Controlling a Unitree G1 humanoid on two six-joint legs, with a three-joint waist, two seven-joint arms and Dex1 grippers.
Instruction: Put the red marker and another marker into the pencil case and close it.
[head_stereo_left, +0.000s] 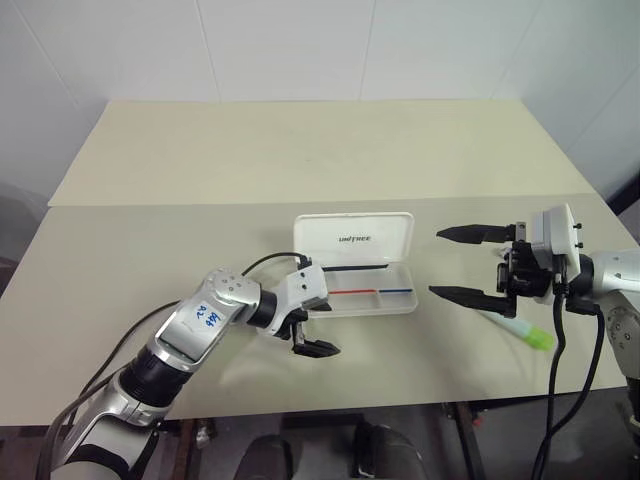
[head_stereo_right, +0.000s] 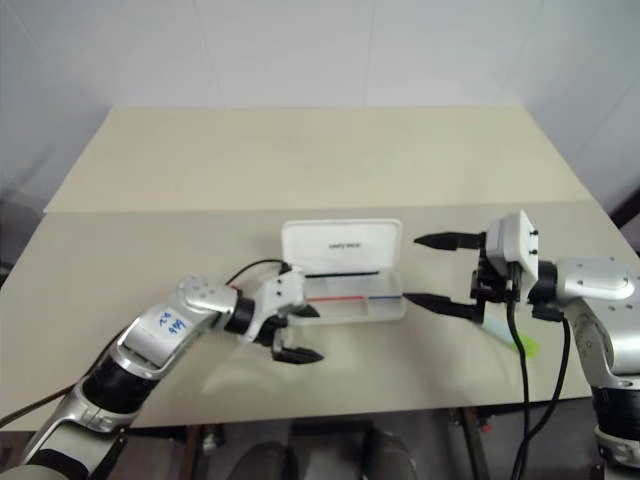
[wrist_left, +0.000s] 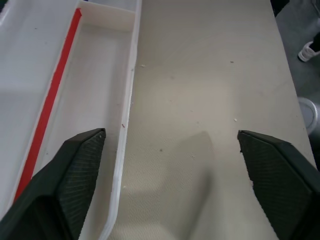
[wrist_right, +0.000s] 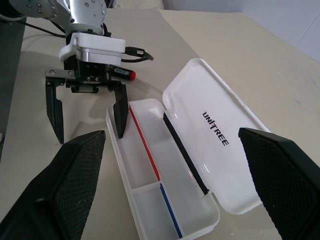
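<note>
The pencil case (head_stereo_left: 340, 228) lies open in the middle of the frame, its lid thrown back toward the far side of the table (head_stereo_left: 200, 200), and as far as I can see both trays are bare. The left gripper (wrist_right: 90, 134) hangs at the case's left end with its fingers spread wide and nothing between them, one finger over the tray wall and the other over the table. In the right wrist view, what looks like the red marker (wrist_right: 122, 74) lies on the table tucked under the left hand's wrist, in the upper left of the frame and outside the case. The right gripper (head_stereo_left: 438, 262) hovers at the right of the frame, jaws fully apart and empty. The green highlighter (head_stereo_left: 525, 330) lies on the table beneath it, toward the lower right. To my eye neither marker is in yet. The left hand would do well to pinch the red marker mid-body, line it up along the long tray, and let go low so it cannot bounce off the rim. The lid must stay clear until the highlighter is in too.
</note>
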